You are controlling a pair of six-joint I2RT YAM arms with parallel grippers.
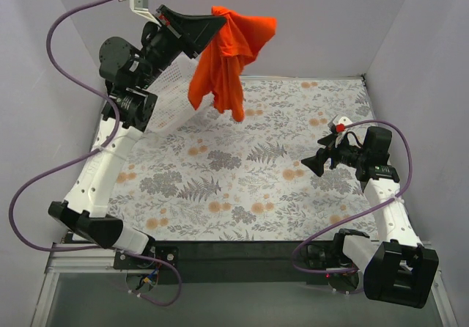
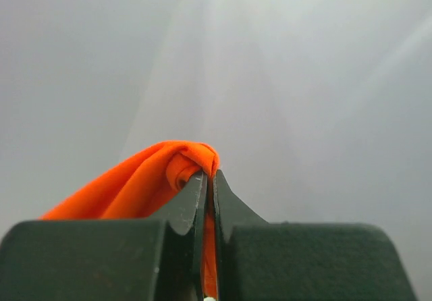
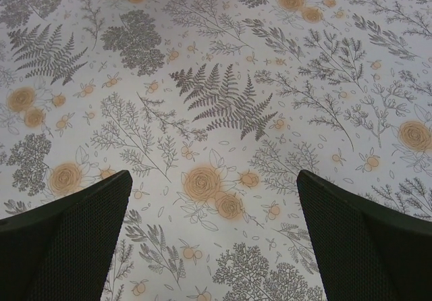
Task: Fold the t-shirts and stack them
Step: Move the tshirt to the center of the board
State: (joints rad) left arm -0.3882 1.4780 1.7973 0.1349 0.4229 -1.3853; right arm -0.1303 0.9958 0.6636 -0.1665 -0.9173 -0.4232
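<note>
T-shirt: the orange-red t-shirt point(image 1: 227, 56) hung bunched in the air above the far left part of the table point(image 1: 220, 250), with its lowest folds off the surface.
Hold point: a rolled fold at the shirt's upper left was pinched. The rest of the fabric drooped down and to the right in loose folds.
Left gripper: the left gripper point(image 1: 215, 25) was raised high at the far left and clenched on the t-shirt. In the wrist view its jaws were pressed together with orange fabric between them.
Basket: a white lattice basket point(image 1: 172, 92) stood at the far left, below and left of the hanging shirt and partly hidden behind the left arm point(image 1: 110, 166).
Right gripper: the right gripper point(image 1: 308, 164) was released, with its jaws spread wide and nothing between them. It hovered over the right side of the table, pointing left and well apart from the shirt.
Tablecloth: a pale tablecloth point(image 1: 242, 180) printed with grey ferns and orange flowers covered the table.
</note>
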